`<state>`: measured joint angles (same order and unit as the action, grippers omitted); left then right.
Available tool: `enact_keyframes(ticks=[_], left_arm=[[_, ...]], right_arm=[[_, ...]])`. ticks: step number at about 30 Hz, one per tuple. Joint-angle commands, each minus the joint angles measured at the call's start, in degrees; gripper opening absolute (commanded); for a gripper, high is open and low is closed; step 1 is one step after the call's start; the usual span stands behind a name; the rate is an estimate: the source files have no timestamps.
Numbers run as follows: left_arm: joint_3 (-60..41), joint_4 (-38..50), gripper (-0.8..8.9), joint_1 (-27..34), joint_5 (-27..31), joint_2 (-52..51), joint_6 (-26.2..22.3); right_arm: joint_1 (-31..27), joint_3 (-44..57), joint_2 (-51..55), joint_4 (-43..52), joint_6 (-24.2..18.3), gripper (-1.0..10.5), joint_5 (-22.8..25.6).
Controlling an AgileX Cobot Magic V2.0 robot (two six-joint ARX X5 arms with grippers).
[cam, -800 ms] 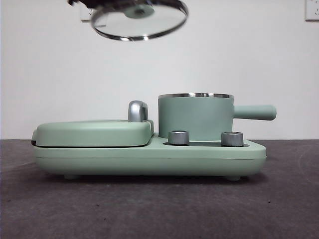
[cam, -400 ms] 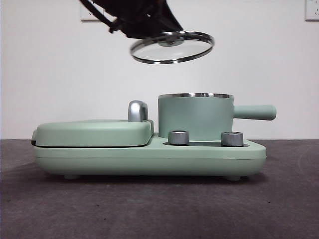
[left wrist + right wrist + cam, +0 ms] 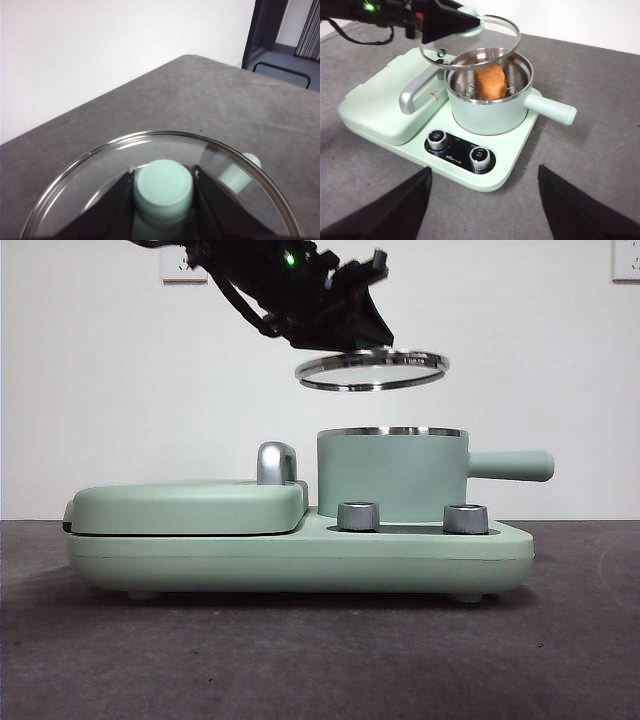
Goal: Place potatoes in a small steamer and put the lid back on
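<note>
The glass lid (image 3: 372, 370) hangs level a short way above the small steamer (image 3: 392, 475), slightly left of its centre. My left gripper (image 3: 345, 335) comes in from the upper left and is shut on the lid's mint-green knob (image 3: 163, 186). In the right wrist view the lid (image 3: 470, 42) hovers over the far-left rim of the steamer (image 3: 487, 112), and the orange-brown potato (image 3: 490, 82) sits inside on a steel rack. My right gripper (image 3: 484, 172) is open, held well back from the appliance on the knob side, with nothing between its jaws.
The steamer stands on a mint-green appliance base (image 3: 300, 560) with two steel dials (image 3: 358, 516) (image 3: 465, 518). Left of it lies the flat griddle cover (image 3: 185, 505) with a chrome handle (image 3: 276, 462). The steamer's side handle (image 3: 510, 465) sticks out right.
The left gripper has carried the lid rightward and downward, from the top left to just above the steamer. The lid has levelled out from a tilt.
</note>
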<state>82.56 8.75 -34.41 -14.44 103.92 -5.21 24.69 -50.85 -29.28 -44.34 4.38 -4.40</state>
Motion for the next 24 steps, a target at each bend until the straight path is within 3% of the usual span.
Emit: enact_keyframes(ticks=[1, 24], left_arm=[[2.9, 3.3, 0.09, -0.5, 0.0, 2.2, -2.1], [5.0, 4.0, 0.10, -0.9, -1.0, 9.1, -2.2]], right_arm=[[0.3, -0.5, -0.1, 0.4, 1.0, 3.2, 0.0], [0.3, -0.5, -0.2, 0.5, 1.0, 3.2, 0.1]])
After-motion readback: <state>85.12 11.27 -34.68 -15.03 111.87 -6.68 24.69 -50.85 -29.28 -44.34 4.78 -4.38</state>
